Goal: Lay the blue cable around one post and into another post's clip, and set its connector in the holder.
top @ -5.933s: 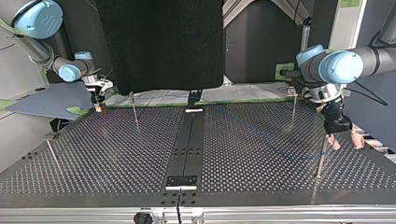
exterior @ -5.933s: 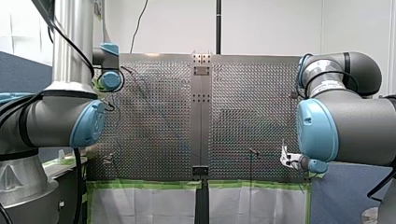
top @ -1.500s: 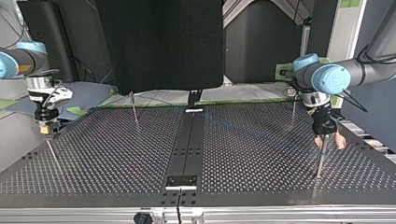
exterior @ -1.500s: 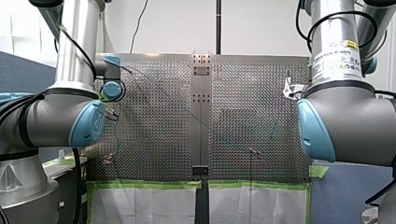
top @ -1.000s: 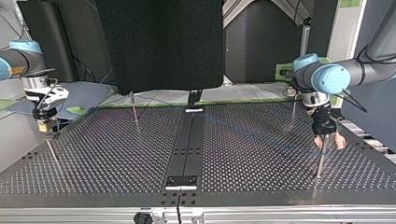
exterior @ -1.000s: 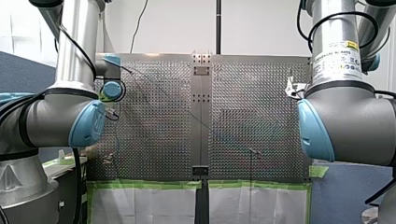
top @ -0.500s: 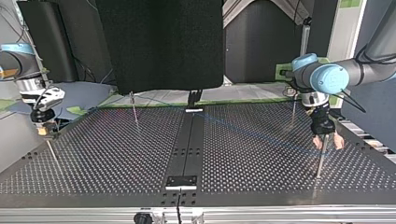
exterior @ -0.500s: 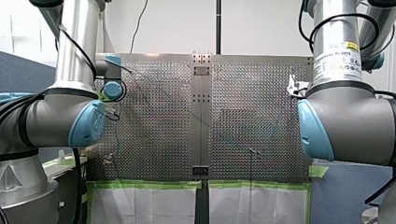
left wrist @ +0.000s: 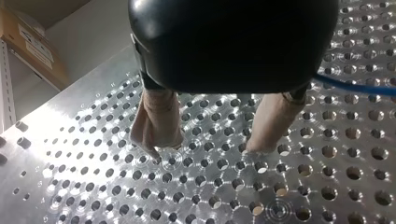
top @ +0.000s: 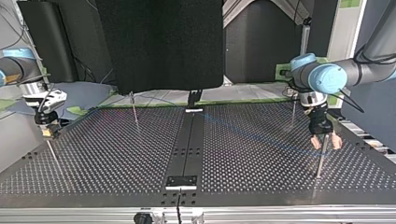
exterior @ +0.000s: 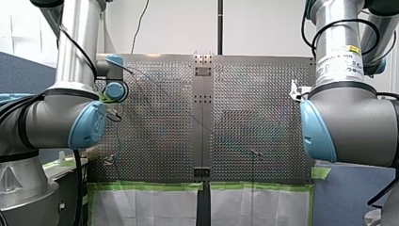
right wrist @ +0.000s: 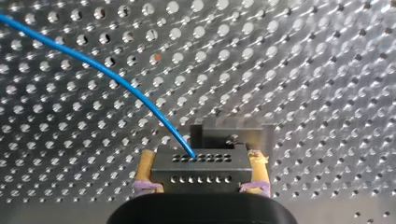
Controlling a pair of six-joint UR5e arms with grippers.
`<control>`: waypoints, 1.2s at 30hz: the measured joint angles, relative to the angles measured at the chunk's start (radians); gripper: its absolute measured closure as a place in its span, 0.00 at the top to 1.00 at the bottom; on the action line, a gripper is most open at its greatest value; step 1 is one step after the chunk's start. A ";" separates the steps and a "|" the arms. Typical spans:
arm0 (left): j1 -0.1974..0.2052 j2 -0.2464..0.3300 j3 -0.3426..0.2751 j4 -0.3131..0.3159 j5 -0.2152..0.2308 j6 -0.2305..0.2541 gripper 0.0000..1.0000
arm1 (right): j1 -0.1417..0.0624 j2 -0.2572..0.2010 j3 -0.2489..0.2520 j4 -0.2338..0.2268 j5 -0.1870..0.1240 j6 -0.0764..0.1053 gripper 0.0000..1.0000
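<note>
Well, the perforated metal table (top: 116,154) is the biggest thing here, its shiny dotted sheets split by a dark central strip (top: 188,140) carrying a small black block (top: 182,181) near the top view's lower edge. Thin upright metal posts (top: 134,109) stand on the sheets. My left gripper (top: 325,141), black with beige pads, hangs at the top view's right with its fingers (left wrist: 275,121) spread wide and nothing held; the tip of the near post (top: 320,161) lines up with the gap, though I cannot tell whether it touches. My right gripper (top: 47,132), at the top view's left, has its yellow pads closed on the connector (right wrist: 201,173), a dark rectangular block with two rows of small round holes. The connector's long axis runs straight across from pad to pad, and its holed face points away from my wrist. The blue cable (right wrist: 116,81), thin and smooth, enters that face and sweeps away ahead of the gripper in one long shallow curve above the table. In the left wrist view it passes just beside one of my open fingers. A grey notched metal piece (right wrist: 233,131) sits just ahead of the connector.
</note>
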 joint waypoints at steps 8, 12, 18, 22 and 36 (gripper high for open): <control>-0.003 0.000 0.000 0.000 0.000 0.001 1.00 | 0.000 0.001 -0.011 -0.001 -0.010 -0.003 0.00; -0.005 0.000 0.000 0.000 0.000 0.006 1.00 | 0.000 0.001 -0.014 -0.007 -0.012 -0.001 0.00; -0.008 0.000 0.000 0.000 0.000 0.008 1.00 | 0.000 0.000 -0.018 -0.016 -0.025 0.001 0.00; -0.010 0.000 0.000 0.000 0.000 0.010 1.00 | 0.001 0.001 -0.017 -0.019 -0.027 0.001 0.00; -0.014 0.000 0.000 0.000 -0.001 0.011 1.00 | 0.005 0.002 -0.017 -0.025 -0.026 0.000 0.00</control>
